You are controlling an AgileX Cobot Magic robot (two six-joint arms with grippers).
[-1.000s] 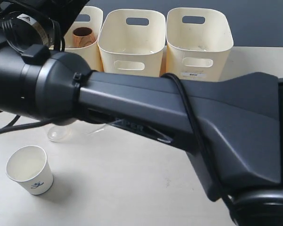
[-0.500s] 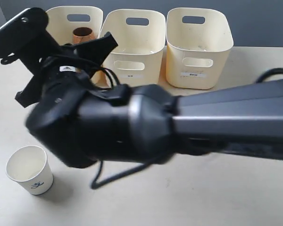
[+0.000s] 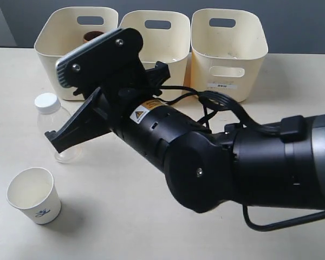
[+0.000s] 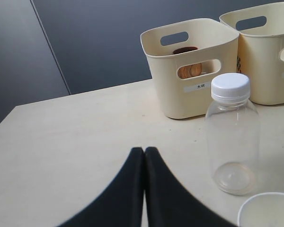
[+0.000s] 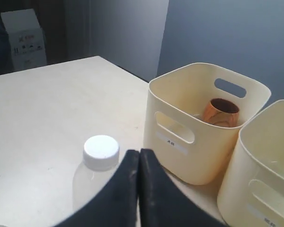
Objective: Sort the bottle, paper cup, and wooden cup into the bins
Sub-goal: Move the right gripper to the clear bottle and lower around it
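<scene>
The clear, colourless plastic bottle with the white screw cap (image 3: 50,116) stands upright on the pale cream table (image 3: 151,222), in front of the leftmost of the three cream plastic bins with rounded corners (image 3: 59,49) and apart from it. In my left wrist view the bottle (image 4: 232,137) is close ahead of my fingers and a little to one side, its white cap (image 4: 231,86) level with the bin's front handle cut-out.

The small white paper cup with the dark blue-green logo (image 3: 33,195) stands upright and open near the bottle, on the side of it away from the bins, not touching it. A good part of its open top shows in my left wrist view.

The dark reddish-brown glossy wooden cup (image 5: 220,112) sits inside that leftmost bin (image 5: 199,142), tilted toward the bin's back wall. Through the front cut-out I can see part of it (image 4: 190,70).

The middle bin (image 3: 168,32) and the right bin (image 3: 227,51) stand in a row beside it, close together.

My left claw (image 4: 144,156) is pressed together, its two black fingers meeting along a thin seam, holding nothing. My right claw (image 5: 138,158) is likewise pressed together and empty, just beside the bottle (image 5: 97,175). My big black right arm (image 3: 206,157) reaches across the table from the right, hiding much of the middle bin's front.
</scene>
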